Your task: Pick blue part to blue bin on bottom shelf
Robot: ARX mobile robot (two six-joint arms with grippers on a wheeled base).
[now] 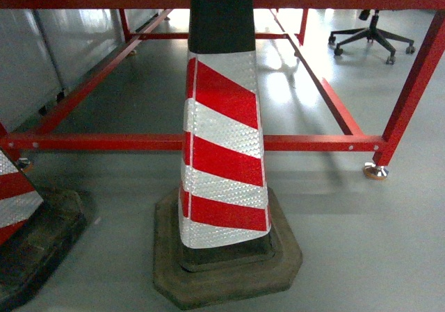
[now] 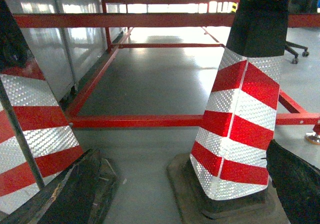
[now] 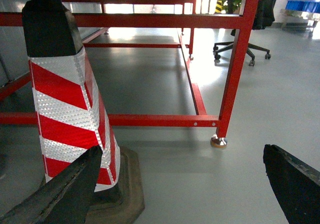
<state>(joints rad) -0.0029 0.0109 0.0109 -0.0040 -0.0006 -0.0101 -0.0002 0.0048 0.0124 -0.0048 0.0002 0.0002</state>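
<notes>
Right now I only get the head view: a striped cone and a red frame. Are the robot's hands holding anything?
Observer: No. The right wrist view shows the right gripper open and empty.
Operator: And the left one?
Observer: The left gripper is open and empty too, with the cone just ahead of it.
Operator: Is anything blue around?
Observer: Only far off. There is something blue at the top right of the right wrist view, too small to name.
</notes>
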